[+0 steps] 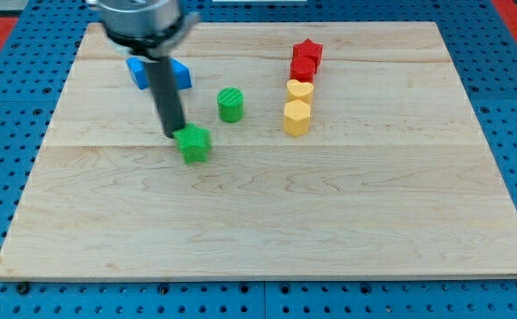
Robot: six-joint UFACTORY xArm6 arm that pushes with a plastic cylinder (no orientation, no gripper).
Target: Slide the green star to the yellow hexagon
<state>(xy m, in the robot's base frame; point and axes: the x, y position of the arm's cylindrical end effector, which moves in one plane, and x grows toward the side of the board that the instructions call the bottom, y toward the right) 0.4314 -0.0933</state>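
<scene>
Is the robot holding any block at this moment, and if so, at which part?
Nothing is held; the arm has no claw. My tip only meets the green star at its upper-left side, with the yellow hexagon off toward the view's right.

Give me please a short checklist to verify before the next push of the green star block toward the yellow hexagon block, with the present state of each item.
1. My tip is at the green star block, on its upper-left edge: ok.
2. Real contact between tip and star: cannot tell.
3. Tip lies on the side away from the yellow hexagon block, so a push goes toward the view's right: ok.
4. Direct line from star to hexagon is free; the green round block stands above that line, though near it: ok.
5. The yellow heart block and two red blocks are stacked in a column just above the hexagon and may be disturbed on arrival: not ok.
6. Star and hexagon both lie on the wooden board: ok.
</scene>
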